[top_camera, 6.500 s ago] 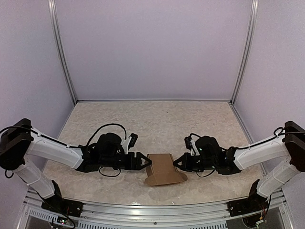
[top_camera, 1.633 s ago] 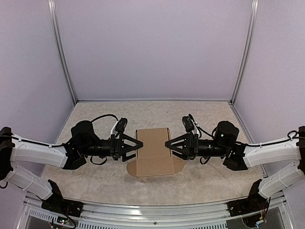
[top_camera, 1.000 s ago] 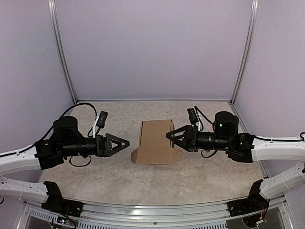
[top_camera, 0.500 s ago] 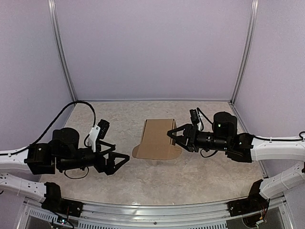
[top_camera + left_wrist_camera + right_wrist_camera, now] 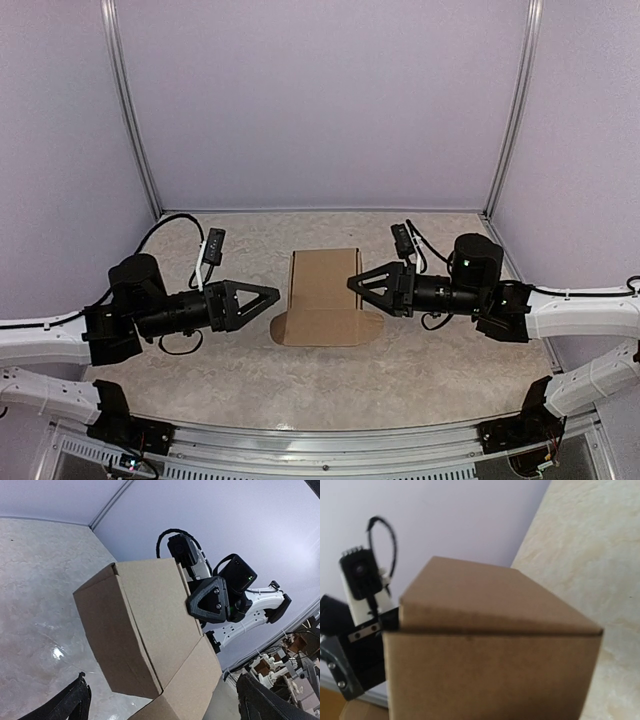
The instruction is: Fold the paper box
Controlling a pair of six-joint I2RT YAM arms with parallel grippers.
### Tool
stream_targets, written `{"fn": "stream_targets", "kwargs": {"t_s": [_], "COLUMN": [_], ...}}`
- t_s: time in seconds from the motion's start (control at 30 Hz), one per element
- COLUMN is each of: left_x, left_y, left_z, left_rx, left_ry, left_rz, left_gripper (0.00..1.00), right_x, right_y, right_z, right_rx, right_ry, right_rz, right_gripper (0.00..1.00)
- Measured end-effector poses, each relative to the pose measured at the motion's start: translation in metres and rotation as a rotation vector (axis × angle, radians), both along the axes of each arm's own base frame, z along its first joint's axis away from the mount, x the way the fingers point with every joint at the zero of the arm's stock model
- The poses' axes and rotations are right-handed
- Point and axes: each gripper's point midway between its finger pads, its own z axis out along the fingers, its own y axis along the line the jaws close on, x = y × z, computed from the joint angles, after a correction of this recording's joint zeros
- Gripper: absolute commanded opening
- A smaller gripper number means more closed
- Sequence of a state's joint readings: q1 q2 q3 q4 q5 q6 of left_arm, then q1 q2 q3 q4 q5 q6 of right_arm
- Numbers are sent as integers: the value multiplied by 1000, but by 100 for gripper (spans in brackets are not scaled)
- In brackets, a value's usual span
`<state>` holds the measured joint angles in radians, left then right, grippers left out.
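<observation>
My left claw (image 5: 268,300) hangs spread wide just beside the paper box (image 5: 322,290) at mid-table (image 5: 430,360). My right claw (image 5: 358,290) seems to pinch the box's opposite wall, its fingers hidden in its own view. The box is half formed, with a loose flap (image 5: 300,332) at its near edge. Next comes a steady hold and tucking that flap shut.

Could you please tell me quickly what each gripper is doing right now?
Left gripper: open, empty.
Right gripper: closed on the cardboard box.
</observation>
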<state>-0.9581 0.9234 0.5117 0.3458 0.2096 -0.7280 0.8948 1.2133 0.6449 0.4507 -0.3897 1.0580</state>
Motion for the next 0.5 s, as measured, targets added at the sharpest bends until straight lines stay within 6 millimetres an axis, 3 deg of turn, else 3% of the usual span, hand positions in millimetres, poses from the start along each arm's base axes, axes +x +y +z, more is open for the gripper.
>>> {"fn": "stream_targets", "kwargs": {"t_s": [0.23,0.5], "left_x": [-7,-7], "left_y": [-26,-27], "left_z": [2,9], "left_rx": [-104,-143], "left_ry": [89,103], "left_rz": [-135,-158], "left_gripper": [99,99], "right_x": [-16,-21], "right_y": [8,12], "right_z": [13,22], "right_rx": [42,67], "right_ry": [-49,-90], "right_rz": [86,120], "right_gripper": [25,25]}}
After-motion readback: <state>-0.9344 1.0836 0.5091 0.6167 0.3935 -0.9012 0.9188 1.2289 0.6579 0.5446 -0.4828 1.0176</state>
